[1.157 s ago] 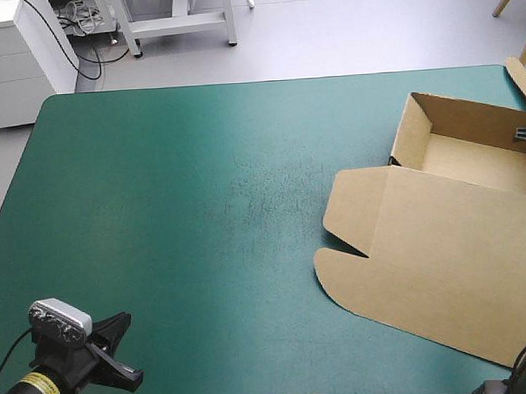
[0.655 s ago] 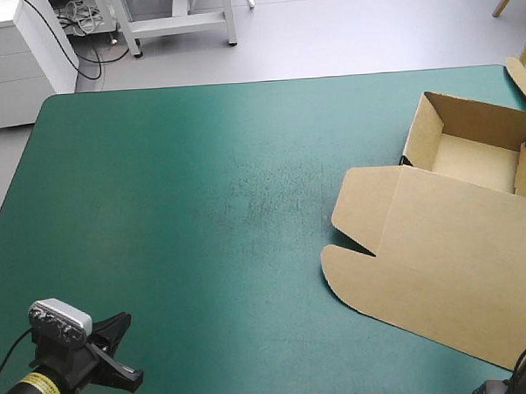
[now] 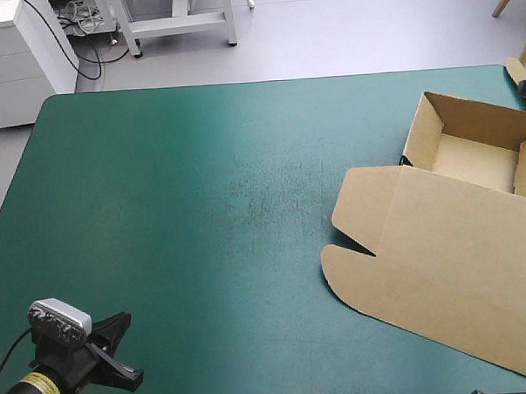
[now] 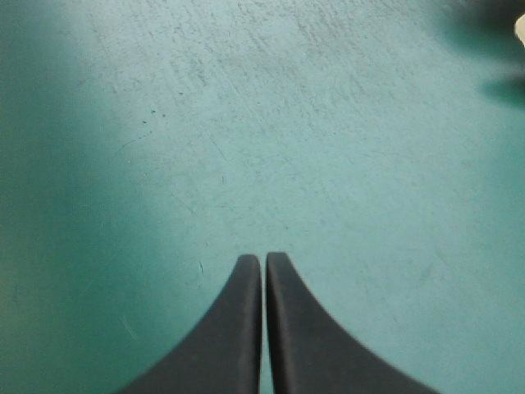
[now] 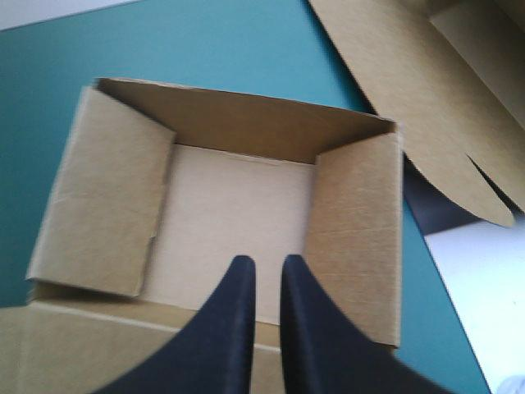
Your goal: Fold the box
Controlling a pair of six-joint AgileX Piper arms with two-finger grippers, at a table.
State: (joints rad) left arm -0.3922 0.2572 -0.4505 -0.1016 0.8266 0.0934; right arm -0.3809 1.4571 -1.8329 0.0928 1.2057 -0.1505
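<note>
The left gripper [image 4: 263,261] has its black fingers pressed together into one pointed arch, with nothing between them. Under and ahead of it lies only the bare, scuffed teal-green cover [image 4: 328,148]. It sits low at the table's near left corner, well apart from the box.

The right gripper [image 5: 267,264] hangs above the brown box [image 5: 238,197]. Its black fingers are drawn almost together, a thin slit showing between the tips, and they grip nothing. Right under its wrist is the near rim of the tray, where the lid [image 3: 449,267] joins; the lid lies flat on the cover, spread toward the robot. Just ahead of the fingertips is the tray's pale floor, open to view. A raised side wall stands on each side of the fingers, and the far wall [image 5: 246,123] stands upright ahead of them. Beyond that wall comes more cover, and farther ahead and off to one side lies another sheet of brown board [image 5: 426,90] at the table's edge.
</note>
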